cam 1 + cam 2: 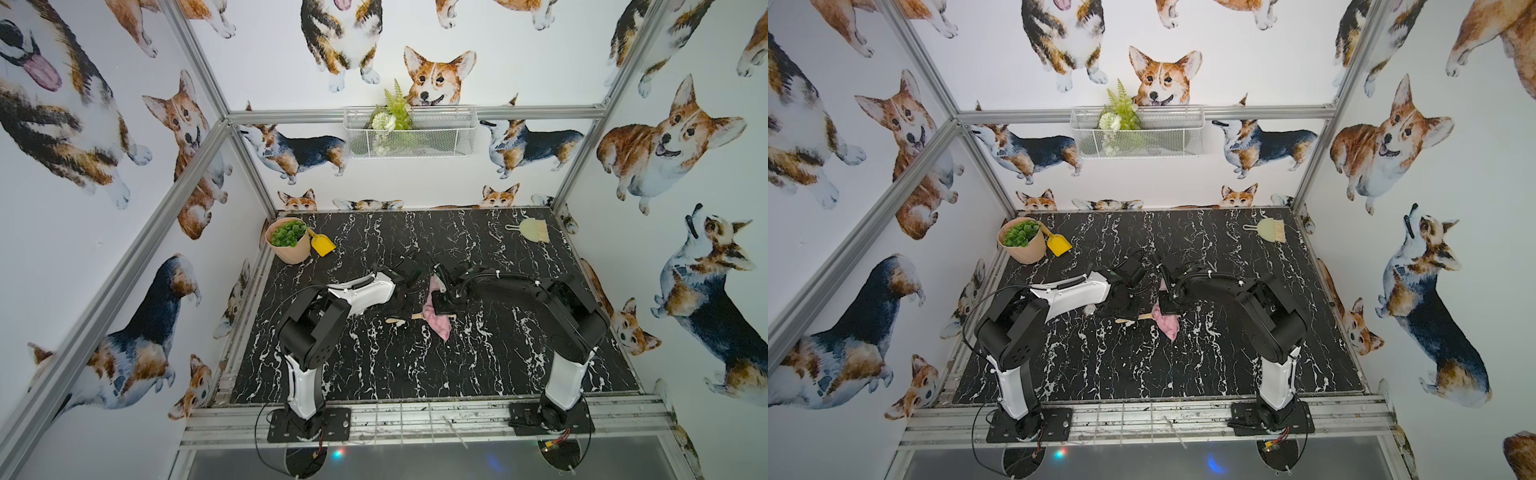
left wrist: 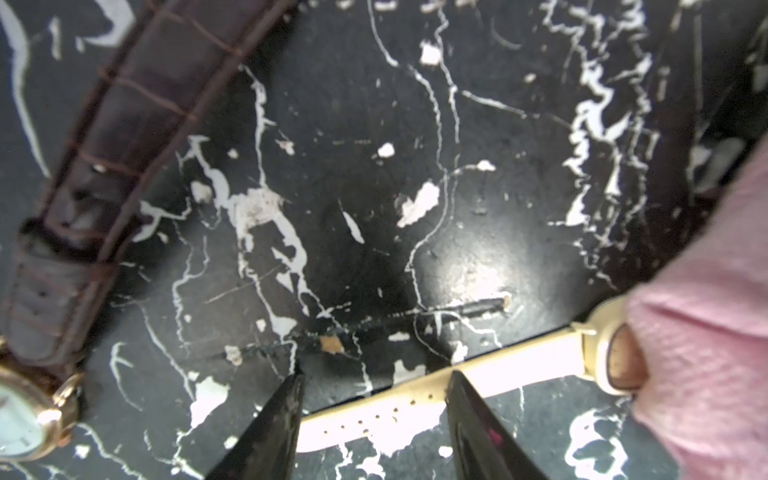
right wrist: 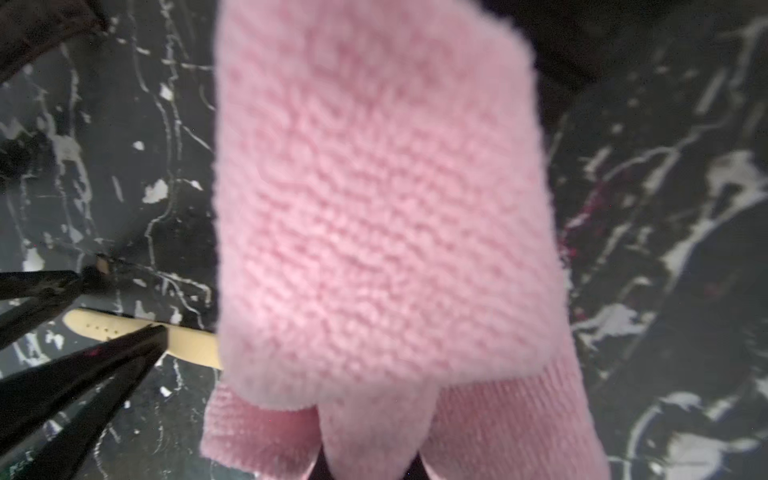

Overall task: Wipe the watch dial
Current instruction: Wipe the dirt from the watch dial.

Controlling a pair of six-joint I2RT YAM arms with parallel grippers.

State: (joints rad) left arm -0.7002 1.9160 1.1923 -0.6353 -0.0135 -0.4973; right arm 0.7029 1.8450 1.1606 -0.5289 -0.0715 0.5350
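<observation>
cream watch (image 2: 619, 361) edge under pink cloth (image 3: 374, 208) — right jaws clamp cloth, left jaws apart

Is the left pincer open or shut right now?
Open. On the left pincer, the black fingers stand apart in the left wrist view, with the cream watch strap across the gap.

Reaches fwd + inward w/ L arm (image 1: 361, 296), elbow bent, wrist tipped down. Holds L gripper (image 2: 374, 376) low, jaws apart, tips pointing down. Mirrors that w/ R arm (image 1: 519, 291): elbow raised, forearm angled in toward centre. Points R gripper (image 1: 441, 306) down, jaws clamped on pink cloth (image 3: 374, 208). Sets both grippers near each other, approx level, not touching.
</observation>
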